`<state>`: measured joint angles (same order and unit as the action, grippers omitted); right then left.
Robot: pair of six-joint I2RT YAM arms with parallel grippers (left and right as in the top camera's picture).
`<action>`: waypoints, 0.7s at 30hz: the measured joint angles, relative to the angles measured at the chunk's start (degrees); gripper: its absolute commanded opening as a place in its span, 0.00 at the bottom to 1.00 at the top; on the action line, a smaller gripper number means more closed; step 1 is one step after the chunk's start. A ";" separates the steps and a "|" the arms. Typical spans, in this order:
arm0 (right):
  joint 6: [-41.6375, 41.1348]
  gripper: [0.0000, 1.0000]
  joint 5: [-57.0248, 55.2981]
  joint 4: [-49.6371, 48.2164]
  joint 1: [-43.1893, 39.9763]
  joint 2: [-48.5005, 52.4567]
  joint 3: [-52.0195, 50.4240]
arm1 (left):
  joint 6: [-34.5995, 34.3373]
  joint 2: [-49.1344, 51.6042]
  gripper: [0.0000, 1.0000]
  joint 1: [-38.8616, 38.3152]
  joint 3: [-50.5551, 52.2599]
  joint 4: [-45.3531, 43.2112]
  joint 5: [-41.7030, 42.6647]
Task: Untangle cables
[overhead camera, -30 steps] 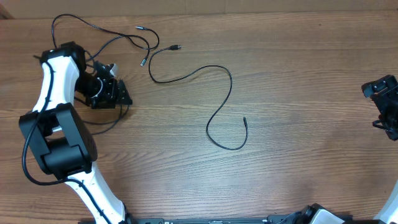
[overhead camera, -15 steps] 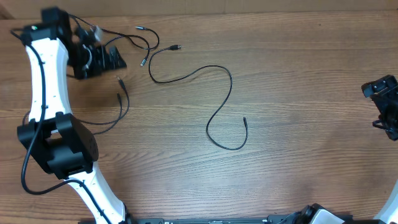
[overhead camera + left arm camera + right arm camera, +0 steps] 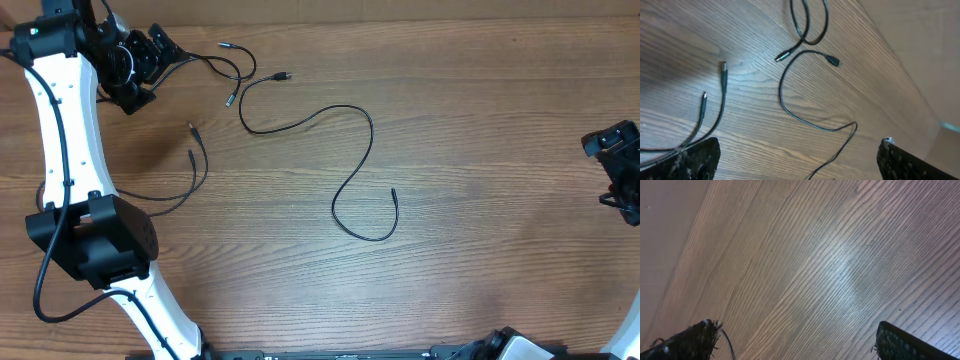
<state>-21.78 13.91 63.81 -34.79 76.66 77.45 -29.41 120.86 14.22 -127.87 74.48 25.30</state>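
At the left, the left arm [image 3: 62,130] reaches up to the 10 o'clock corner of the wooden table [image 3: 480,120]. There the left gripper [image 3: 799,150] hangs with its fingers spread wide. Nothing is clamped between them, and only wood and thin cords show below. At about 5 o'clock from this gripper lie two cord ends [image 3: 190,140], near each other but not touching. Their black lines run back under the arm, and I cannot tell if they belong to one cable or to two. In my judgement this piece lies apart from the rest because it is already separated. At 3 o'clock from the gripper, the short cable [image 3: 236,68] curls over itself. One of its tips lies just beside the plug end of the long cable [image 3: 346,107], and whether they touch I cannot say. This spot probably needs more work. The long cable then winds toward the table centre, well apart from all others. At the 3 o'clock edge the right gripper [image 3: 795,330] is also wide, with only bare wood under it. It is probably kept aside so that it does not disturb the cords.
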 measured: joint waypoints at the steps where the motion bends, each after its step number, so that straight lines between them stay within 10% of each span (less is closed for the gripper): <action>1: 0.00 1.00 0.02 0.04 0.00 0.00 0.00 | -0.44 0.00 1.00 0.00 0.00 0.24 -0.63; 21: 0.00 1.00 0.00 0.02 0.00 0.00 0.00 | -0.02 0.00 1.00 -0.37 0.00 9.79 -26.34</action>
<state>-21.78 13.91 63.83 -34.79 76.66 77.45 -29.43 120.86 13.85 -127.87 84.27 -1.04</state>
